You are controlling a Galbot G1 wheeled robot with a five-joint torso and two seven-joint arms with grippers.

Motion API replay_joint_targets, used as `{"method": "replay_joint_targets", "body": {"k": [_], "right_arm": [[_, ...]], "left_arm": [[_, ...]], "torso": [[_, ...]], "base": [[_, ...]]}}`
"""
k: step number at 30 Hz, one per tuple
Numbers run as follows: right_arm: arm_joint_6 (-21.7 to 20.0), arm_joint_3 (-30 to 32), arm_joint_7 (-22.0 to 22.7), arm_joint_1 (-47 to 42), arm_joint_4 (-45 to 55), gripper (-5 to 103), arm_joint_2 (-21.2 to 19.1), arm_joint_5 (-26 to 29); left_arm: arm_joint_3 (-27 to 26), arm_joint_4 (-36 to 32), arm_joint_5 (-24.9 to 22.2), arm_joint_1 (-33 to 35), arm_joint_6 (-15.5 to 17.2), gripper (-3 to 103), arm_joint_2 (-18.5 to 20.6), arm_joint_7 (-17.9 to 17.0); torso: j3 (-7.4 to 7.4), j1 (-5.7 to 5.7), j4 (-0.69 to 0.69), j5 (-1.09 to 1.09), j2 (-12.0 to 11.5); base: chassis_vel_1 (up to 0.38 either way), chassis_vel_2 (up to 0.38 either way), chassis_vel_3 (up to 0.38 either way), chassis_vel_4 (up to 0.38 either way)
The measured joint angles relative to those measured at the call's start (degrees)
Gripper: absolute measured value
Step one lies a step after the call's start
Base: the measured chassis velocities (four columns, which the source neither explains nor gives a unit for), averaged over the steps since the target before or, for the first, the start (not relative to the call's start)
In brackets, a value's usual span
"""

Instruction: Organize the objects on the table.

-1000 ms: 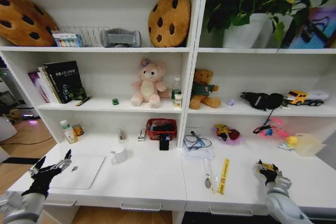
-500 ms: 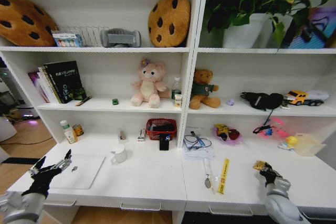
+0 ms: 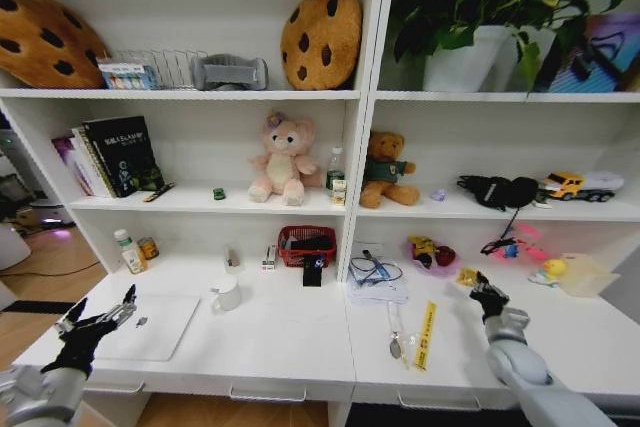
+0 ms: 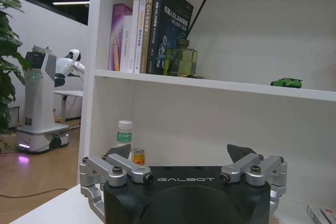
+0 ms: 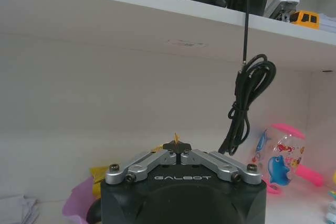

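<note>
- The right hand (image 3: 478,289) is pressed together, pinching a small yellow object (image 3: 466,275). It hangs over the bench (image 3: 300,332) near the shelf back, seemingly carrying the piece somewhere tidier.
- A second ago that hand sat lower, near the front edge. It has since risen and swung inward toward the shelf back.
- The left hand (image 3: 96,322) stays spread over the silver laptop (image 3: 150,325), unmoved, waiting its turn.
- The white mug (image 3: 227,293) stands mid-bench, with the pens (image 3: 374,267) on papers at the back. None of these have shifted.
- The green toy car (image 3: 219,193) sits on the shelf above.
</note>
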Motion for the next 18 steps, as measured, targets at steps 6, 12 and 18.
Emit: {"method": "replay_joint_targets", "body": {"k": [6,12,18], "right_arm": [[0.0,-5.0,0.2,8.6,-7.8,0,0.7,-2.8],[0.4,-9.2,-0.6,13.6,-12.5,0,0.6,-2.9],[1.0,-13.4,-1.3,19.4,-16.4,7,0.5,-2.7]], "left_arm": [[0.0,0.0,0.0,0.0,0.0,100,0.0,0.0],[0.0,0.0,0.0,0.0,0.0,100,0.0,0.0],[0.0,0.0,0.0,0.0,0.0,100,0.0,0.0]], "torso": [[0.0,0.0,-0.04,0.01,0.0],[0.0,0.0,-0.02,-0.01,0.0],[-0.01,0.0,-0.03,-0.01,0.0]], "base": [[0.0,0.0,0.0,0.0],[0.0,0.0,0.0,0.0],[0.0,0.0,0.0,0.0]]}}
